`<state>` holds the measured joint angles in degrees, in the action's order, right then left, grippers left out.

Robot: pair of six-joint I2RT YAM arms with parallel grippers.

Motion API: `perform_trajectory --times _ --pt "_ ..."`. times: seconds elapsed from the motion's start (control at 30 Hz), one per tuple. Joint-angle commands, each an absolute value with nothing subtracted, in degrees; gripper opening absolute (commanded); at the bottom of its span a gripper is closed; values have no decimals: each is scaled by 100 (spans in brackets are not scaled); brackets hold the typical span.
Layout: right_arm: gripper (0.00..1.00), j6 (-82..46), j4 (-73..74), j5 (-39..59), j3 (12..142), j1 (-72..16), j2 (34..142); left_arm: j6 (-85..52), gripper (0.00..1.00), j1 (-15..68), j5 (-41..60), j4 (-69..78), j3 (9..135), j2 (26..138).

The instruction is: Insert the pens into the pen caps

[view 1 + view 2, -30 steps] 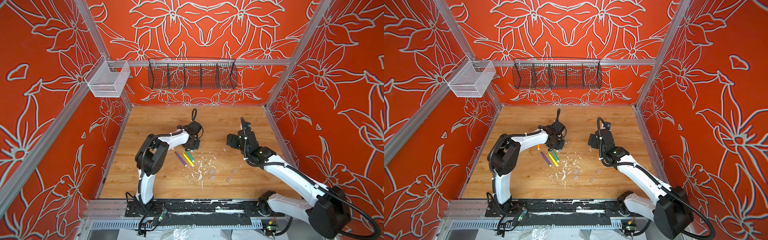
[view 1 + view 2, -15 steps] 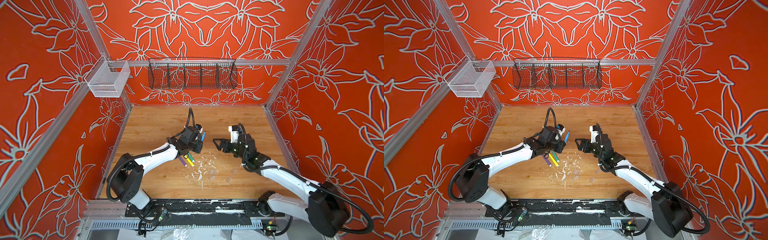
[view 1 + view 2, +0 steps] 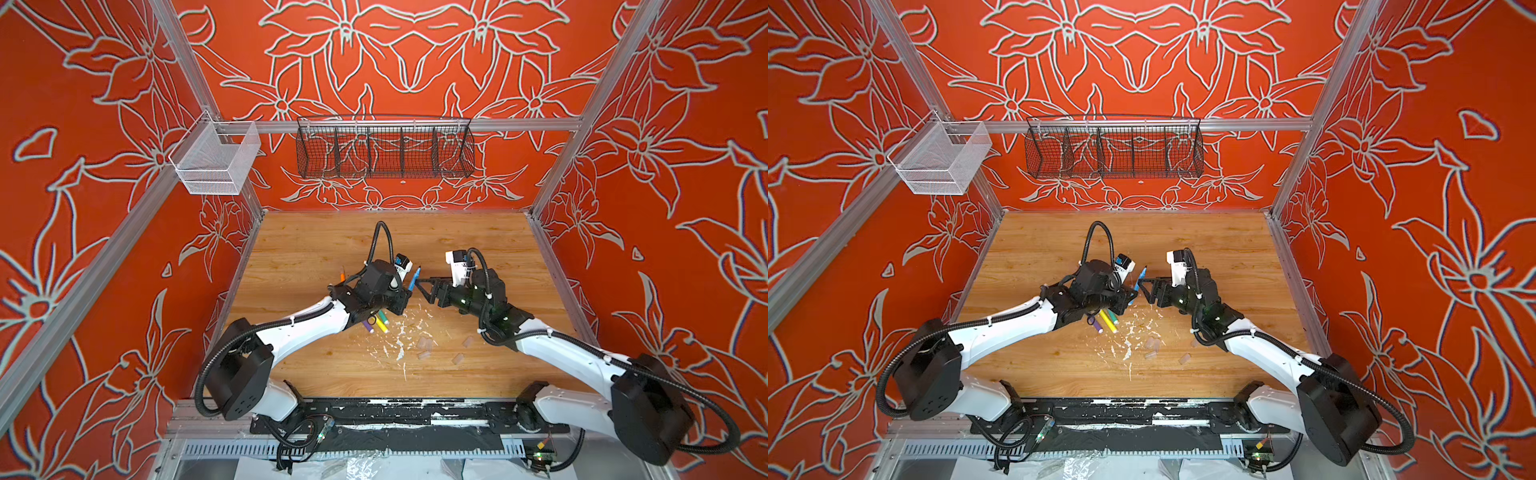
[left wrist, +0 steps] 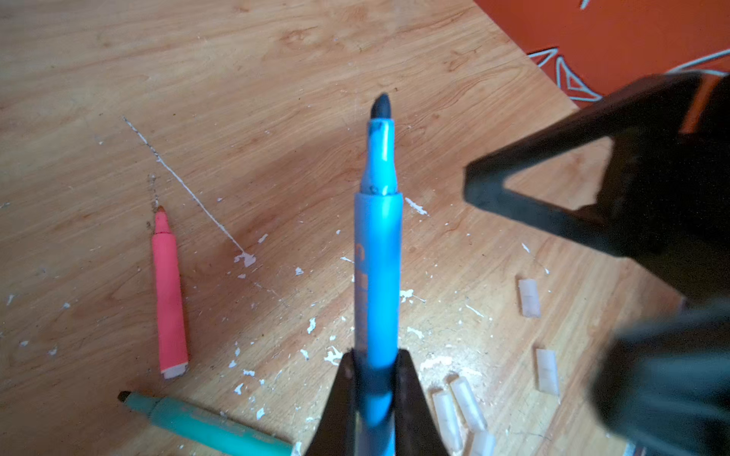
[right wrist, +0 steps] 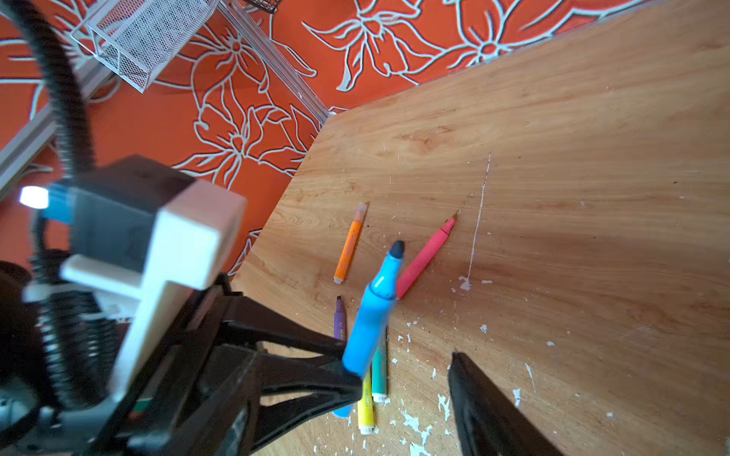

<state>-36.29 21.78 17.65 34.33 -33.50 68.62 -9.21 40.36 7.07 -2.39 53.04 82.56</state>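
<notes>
Both arms have swung into the middle of a top view, where the left gripper pinches the blue pen tip-up, while the right gripper, jaws apart and empty, is closing in on the blue pen to take it from the left one.

The blue pen is clamped in the left gripper, tip uncapped. A pink pen, a green pen and clear caps are laid on the table.

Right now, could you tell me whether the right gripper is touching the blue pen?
Apart. The left wrist view shows bare table between the blue pen and the nearest fingertip of the right gripper.
</notes>
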Motion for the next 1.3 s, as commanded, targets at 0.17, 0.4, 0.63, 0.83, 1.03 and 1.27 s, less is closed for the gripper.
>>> perform_trajectory --times 0.17,0.4,0.63,0.83,1.03,1.27 --pt "65 -3721 2333 2004 3622 -3375 7132 -647 0 4113 1204 255 5120 7996" --pt "57 -3771 2372 2021 3611 -3375 7139 -574 0 4158 1380 211 5186 8091" --pt "42 -3831 2411 2028 3598 -3375 7197 -528 0 4192 1492 249 5178 8104" --pt "27 -3922 2461 2020 3569 -3375 7225 -494 0 4235 1461 197 5254 8213" --pt "10 -3944 2476 2029 3561 -3375 7221 -475 0 4241 1405 176 5284 8271" --pt "0 -4084 2706 2149 3523 -3422 7285 -519 10 4245 1390 202 5281 8290"
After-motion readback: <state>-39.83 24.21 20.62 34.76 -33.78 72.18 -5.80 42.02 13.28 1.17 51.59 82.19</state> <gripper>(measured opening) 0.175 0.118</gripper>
